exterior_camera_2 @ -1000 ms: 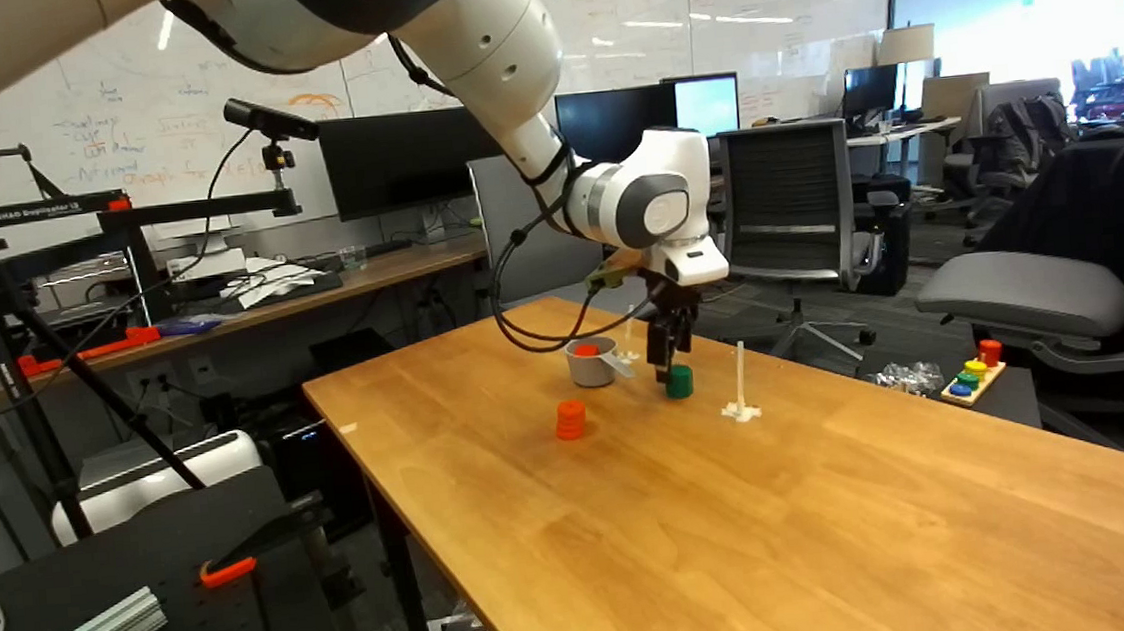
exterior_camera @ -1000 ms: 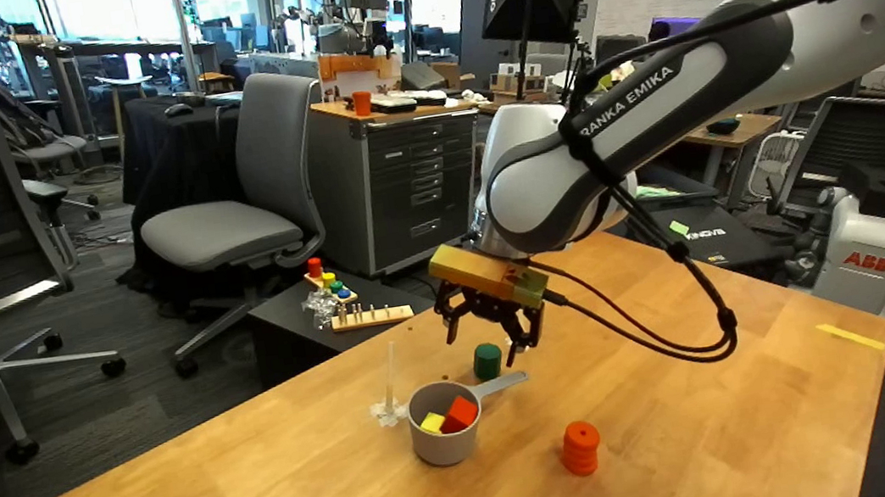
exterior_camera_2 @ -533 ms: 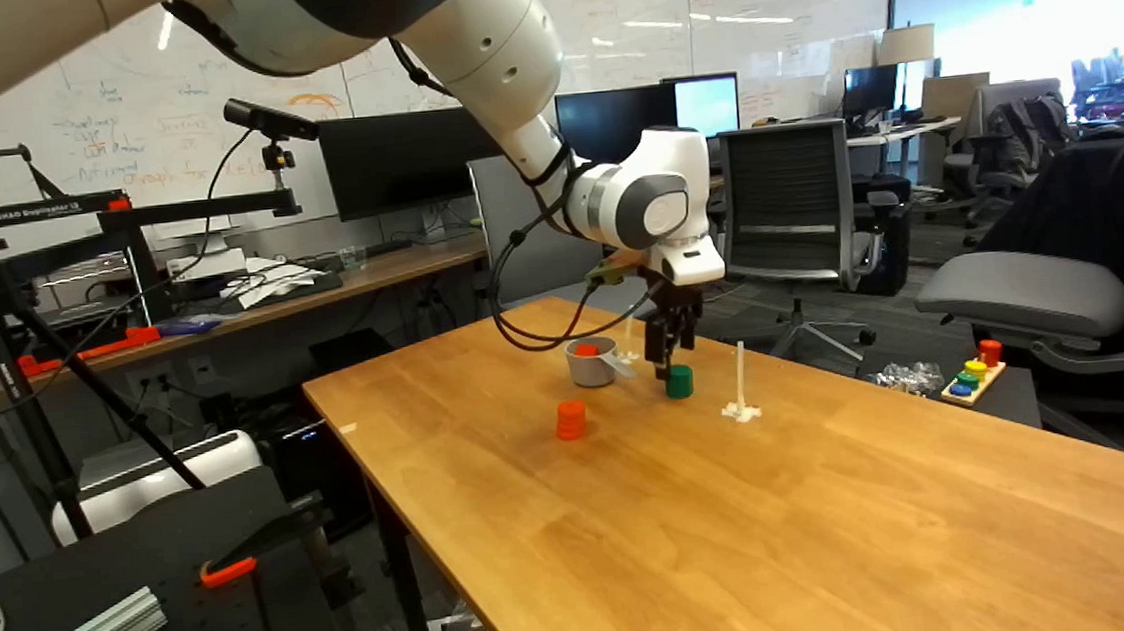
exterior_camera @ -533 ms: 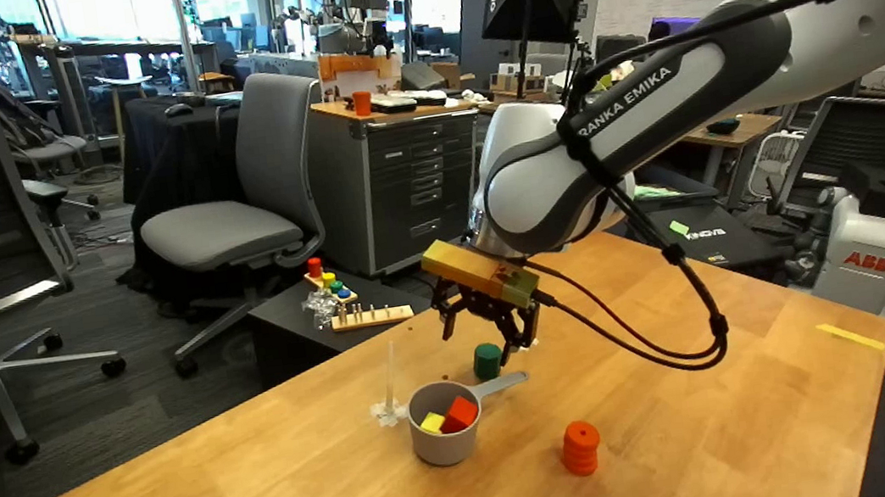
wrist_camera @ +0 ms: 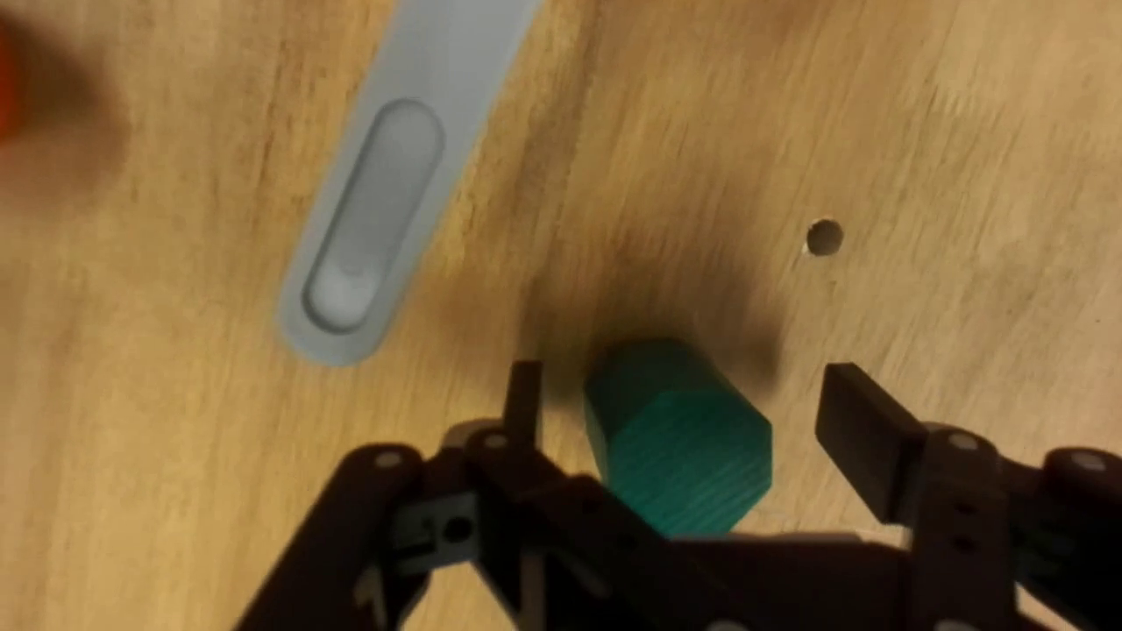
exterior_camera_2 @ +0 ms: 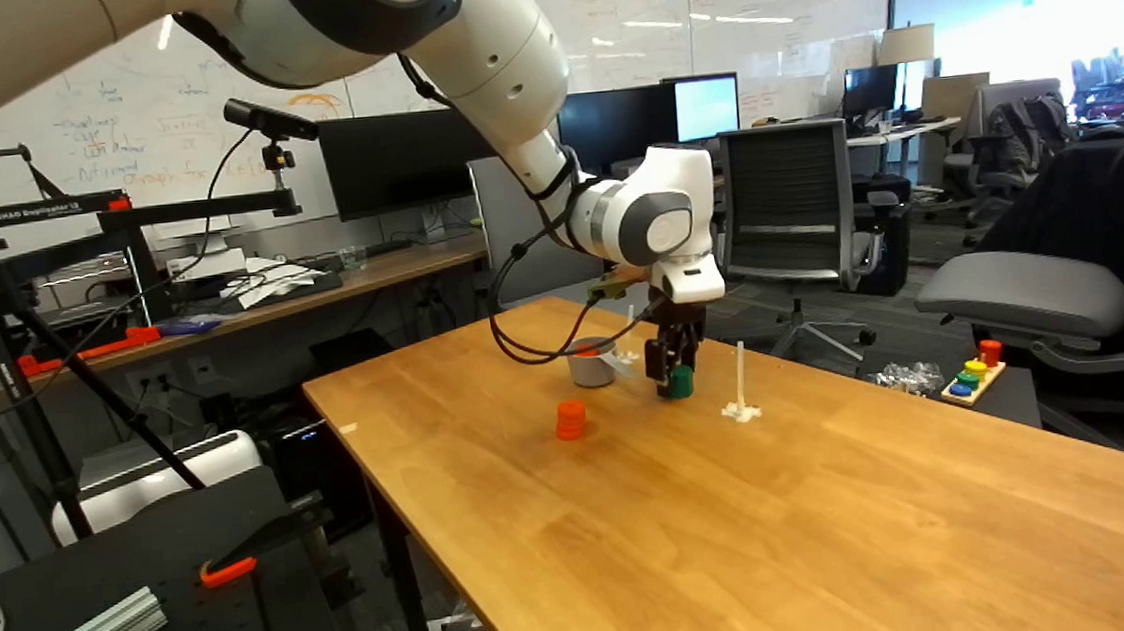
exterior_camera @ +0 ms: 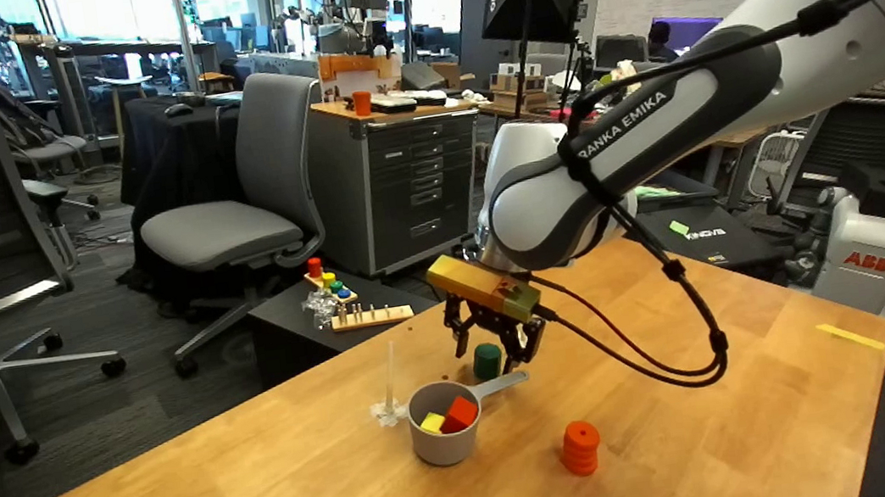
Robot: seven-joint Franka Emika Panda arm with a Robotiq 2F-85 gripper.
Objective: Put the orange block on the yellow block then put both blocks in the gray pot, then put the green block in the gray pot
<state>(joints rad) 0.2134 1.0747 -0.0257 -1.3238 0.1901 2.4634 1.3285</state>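
The green block stands on the table, a six-sided piece in the wrist view. My gripper is open, with one finger on each side of the green block and a gap on both sides. In an exterior view the gripper is low over the block. The gray pot stands beside it, its handle reaching toward the block. Inside the pot lie the orange block, which looks red, and the yellow block, side by side. The yellow block is hidden in an exterior view.
A stack of orange discs stands near the pot, also in an exterior view. Thin upright pegs on taped bases stand on the table. A small hole shows in the tabletop. Cables hang from the arm.
My gripper has come down, so its fingers are now lower, about the green block. The fingers stay open. The pot and all blocks have not moved.
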